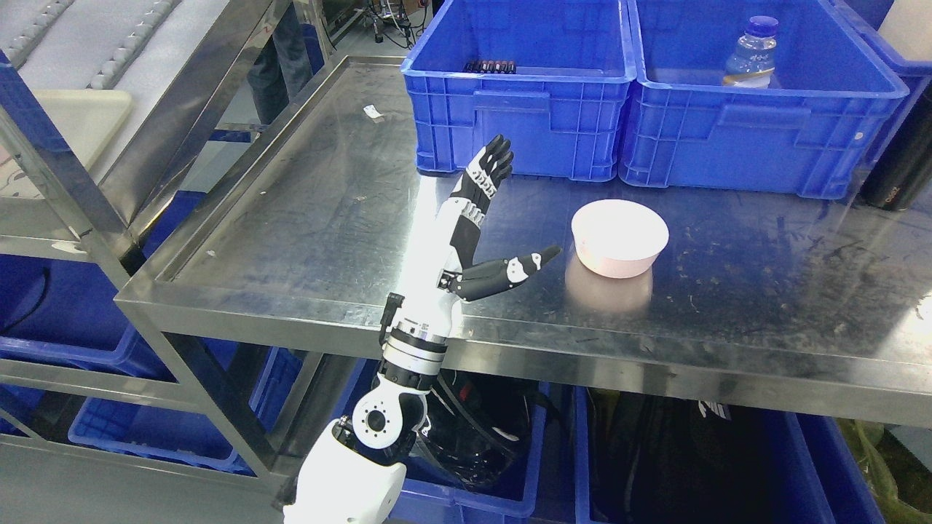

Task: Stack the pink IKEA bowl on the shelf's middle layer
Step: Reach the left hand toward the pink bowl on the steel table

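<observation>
While spread wide and empty just left of the pink bowl [619, 237] on the steel shelf [306, 218], left hand [477, 218]: probably light, rigid, smooth-walled, so best pinched across the rim.

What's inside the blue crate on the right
A plastic water bottle with a blue cap stands in the right blue crate. The crate's front wall hides the bottle's base and the near floor.

The left arm [408, 342] is clad in white shells with black joints; below its black, white-banded fingers [489, 169], a ringed silver wrist is seen.
</observation>
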You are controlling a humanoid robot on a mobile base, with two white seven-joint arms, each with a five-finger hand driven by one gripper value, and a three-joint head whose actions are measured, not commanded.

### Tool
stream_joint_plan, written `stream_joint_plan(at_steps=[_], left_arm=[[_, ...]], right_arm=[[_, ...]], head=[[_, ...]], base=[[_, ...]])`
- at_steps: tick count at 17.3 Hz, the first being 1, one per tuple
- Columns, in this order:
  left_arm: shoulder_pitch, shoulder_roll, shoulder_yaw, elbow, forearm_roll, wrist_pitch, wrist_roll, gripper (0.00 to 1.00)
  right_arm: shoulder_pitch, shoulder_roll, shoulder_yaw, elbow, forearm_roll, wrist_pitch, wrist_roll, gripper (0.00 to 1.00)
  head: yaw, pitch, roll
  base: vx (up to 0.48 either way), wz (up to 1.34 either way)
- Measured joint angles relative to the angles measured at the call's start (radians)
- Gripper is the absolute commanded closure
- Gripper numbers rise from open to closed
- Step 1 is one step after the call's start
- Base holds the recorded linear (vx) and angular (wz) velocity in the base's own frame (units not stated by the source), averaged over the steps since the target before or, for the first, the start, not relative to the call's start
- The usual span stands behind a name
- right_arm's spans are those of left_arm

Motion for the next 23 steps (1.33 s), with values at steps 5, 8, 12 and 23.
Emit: stream_joint_plan(at_steps=[5,8,12,23], left_arm=[[-0.029,0.0,0.021,0.0,-0.001,0.022,-0.005,0.0],[-0.085,0.004,0.037,0.0,-0.004,0.079,-0.033,0.0],[-0.198,0.065,0.065,0.001,-0.108,0.152,-0.176,0.0],[-0.354,0.209,0.099,0.004,-0.456,0.171,-0.756,0.14]], right_arm=[[0.0,0.0,0.0,0.0,0.0,0.0,0.0,0.0],[0.0,0.0,0.0,0.0,0.0,0.0,0.0,0.0],[0.0,0.0,0.0,0.0,0.0,0.0,0.0,0.0],[0.0,0.0,0.0,0.0,0.0,0.0,0.0,0.0]], head=[[0.0,0.0,0.0],[0.0,0.0,0.0],[0.0,0.0,0.0],[0.0,0.0,0.0]], base=[[0.0,0.0],[0.0,0.0],[0.0,0.0],[0.0,0.0]])
